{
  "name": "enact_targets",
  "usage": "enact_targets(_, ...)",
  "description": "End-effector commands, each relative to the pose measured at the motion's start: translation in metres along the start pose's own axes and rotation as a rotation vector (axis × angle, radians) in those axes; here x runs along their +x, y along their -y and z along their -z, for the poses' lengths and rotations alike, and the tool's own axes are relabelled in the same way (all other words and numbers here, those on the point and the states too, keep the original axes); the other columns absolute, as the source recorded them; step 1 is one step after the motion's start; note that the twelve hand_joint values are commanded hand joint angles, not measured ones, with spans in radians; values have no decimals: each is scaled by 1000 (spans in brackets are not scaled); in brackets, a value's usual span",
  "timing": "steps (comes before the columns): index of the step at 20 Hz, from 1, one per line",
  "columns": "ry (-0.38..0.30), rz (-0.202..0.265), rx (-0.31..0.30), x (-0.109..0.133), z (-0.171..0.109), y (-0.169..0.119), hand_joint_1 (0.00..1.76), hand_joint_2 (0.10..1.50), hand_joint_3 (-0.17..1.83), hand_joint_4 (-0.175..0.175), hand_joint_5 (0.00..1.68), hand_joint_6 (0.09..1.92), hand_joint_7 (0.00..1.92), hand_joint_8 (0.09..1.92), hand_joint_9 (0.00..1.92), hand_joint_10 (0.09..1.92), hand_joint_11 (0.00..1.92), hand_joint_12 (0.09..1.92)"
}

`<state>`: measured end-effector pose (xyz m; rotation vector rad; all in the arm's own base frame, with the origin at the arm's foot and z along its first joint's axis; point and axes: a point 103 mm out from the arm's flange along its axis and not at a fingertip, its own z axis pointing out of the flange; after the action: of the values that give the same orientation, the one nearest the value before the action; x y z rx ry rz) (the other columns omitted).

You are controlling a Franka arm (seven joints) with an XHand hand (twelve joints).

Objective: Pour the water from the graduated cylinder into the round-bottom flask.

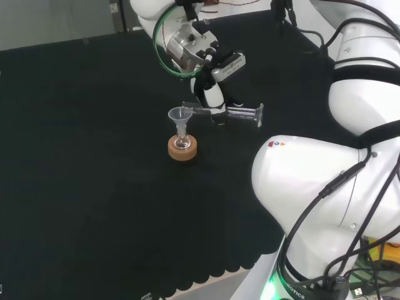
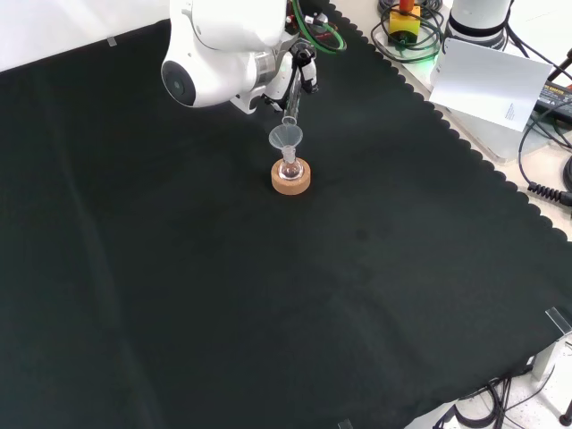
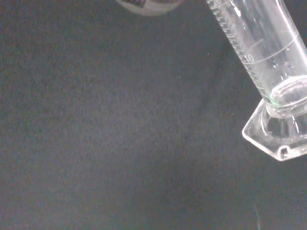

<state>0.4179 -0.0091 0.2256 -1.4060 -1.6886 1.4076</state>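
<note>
Nearest in the head view stands the cork ring (image 1: 183, 149), a low stand on the black cloth (image 1: 94, 187), and in it sits the small round-bottom flask (image 1: 182, 142) with a clear funnel (image 1: 180, 115) set in its neck; in the front view the same stack shows at the middle of the cloth, the funnel (image 2: 286, 137) above the flask (image 2: 290, 170). Just beyond and to the right of the funnel in the head view, the graduated cylinder (image 1: 228, 112) lies almost level, its mouth reaching to the funnel's rim and its flat foot pointing right. The hand (image 1: 212, 94) has its fingers curled round the middle of the tube, carrying it. In the wrist view the cylinder (image 3: 261, 52) shows its printed scale and hexagonal foot, with a few droplets clinging inside; how much water is left I cannot tell. As a judgement, this thin clear tube is light, stiff and brittle, smooth enough to slide in a grasp, and the mid-tube hold looks the sensible one since it leaves the lip free and balances the foot. The flask is top-heavy under the funnel and rests only in the ring, so a knock from the cylinder's mouth could tip it.
</note>
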Motion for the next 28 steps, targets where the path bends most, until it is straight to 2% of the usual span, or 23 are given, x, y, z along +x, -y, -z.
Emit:
enact_targets(1,-9,25,-64,-1,-2,3,1148,1146,0,-175,929,1076,1267,297,1477,87,1278,747)
enact_targets(7,-22,45,-102,-3,-4,5,1147,1147,0,-175,927,1079,1268,294,1477,87,1277,746)
enact_targets(10,-34,61,-141,-5,-5,7,1147,1147,0,-175,926,1080,1269,293,1477,87,1277,746)
enact_targets(12,-57,84,-179,-10,-6,10,1147,1147,0,-175,926,1081,1270,293,1478,87,1277,745)
enact_targets(14,-97,104,-258,-17,-7,13,1147,1147,1,-175,925,1082,1271,292,1479,87,1277,745)
enact_targets(16,-119,122,-341,-22,-9,16,1218,1129,0,-175,944,1040,1095,750,1482,87,1280,744)
enact_targets(17,-127,131,-377,-25,-11,17,1236,1126,1,-175,945,1036,1042,884,1483,87,1279,745)
enact_targets(18,-139,141,-414,-26,-12,18,1206,1134,5,-175,932,1061,1058,832,1483,87,1277,748)
enact_targets(20,-170,167,-476,-30,-16,19,1164,1142,4,-175,927,1077,1162,576,1485,87,1277,749)
enact_targets(22,-193,181,-528,-32,-18,19,1152,1143,1,-175,933,1070,1237,410,1488,87,1280,745)
enact_targets(24,-207,193,-571,-34,-19,18,1150,1142,0,-175,936,1067,1262,358,1492,87,1283,743)
enact_targets(28,-219,214,-606,-34,-21,13,1150,1142,0,-175,938,1065,1278,340,1499,87,1290,744)
